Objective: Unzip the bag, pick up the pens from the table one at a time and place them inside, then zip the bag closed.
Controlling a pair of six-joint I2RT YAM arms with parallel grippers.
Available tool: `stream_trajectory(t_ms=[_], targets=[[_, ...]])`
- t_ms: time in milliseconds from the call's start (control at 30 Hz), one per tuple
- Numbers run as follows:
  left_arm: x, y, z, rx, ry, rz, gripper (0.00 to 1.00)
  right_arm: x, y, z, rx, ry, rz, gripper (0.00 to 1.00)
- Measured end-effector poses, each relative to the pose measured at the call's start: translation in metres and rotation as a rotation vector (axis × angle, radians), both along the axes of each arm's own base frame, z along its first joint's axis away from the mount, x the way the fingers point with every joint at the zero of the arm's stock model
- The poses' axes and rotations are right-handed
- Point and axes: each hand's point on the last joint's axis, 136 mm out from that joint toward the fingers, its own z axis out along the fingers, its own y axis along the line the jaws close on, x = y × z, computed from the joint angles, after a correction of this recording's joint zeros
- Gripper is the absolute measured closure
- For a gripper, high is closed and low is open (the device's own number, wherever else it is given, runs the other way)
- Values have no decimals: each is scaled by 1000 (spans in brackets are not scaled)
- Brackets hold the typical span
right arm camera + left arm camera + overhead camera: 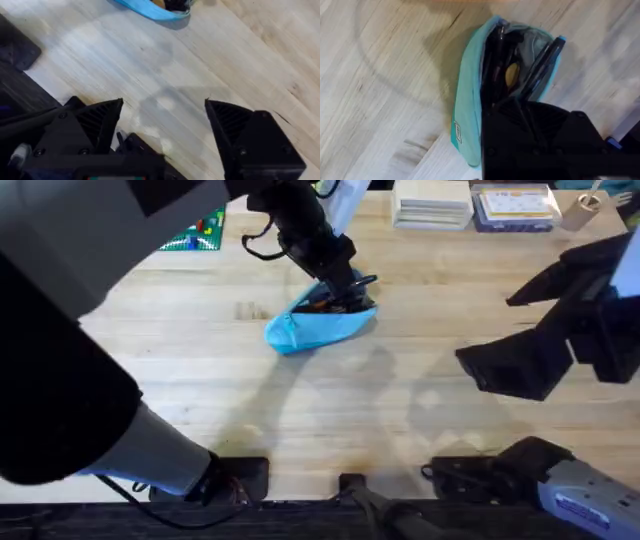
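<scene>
Two fingers of the right end effector (162,125) stood wide apart above bare table (200,380). Farther off, the light blue bag (318,326) lay unzipped mid-table, dark pens (540,65) inside; the left end effector (345,288) reached into its mouth, grip unclear.

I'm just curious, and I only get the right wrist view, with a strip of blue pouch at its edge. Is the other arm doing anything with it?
Observer: Yes. Overhead, the left gripper sits right over the pouch.
Operator: Is the pouch open?
Observer: The left wrist view shows it unzipped, with dark pens inside.
Operator: Anything sticking out?
Observer: One dark pen with a blue end pokes out of the opening.
</scene>
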Motion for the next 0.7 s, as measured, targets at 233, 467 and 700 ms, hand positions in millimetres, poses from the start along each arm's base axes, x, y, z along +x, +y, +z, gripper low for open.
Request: stream_trajectory(t_ms=[233,467,700], targets=[[0,0,0,1,2,0,957,0,0,0,0,0,0,3],[-6,3,-7,21,42,0,957,0,0,0,0,0,0,4],[-6,3,-16,33,65,0,957,0,0,0,0,0,0,4]])
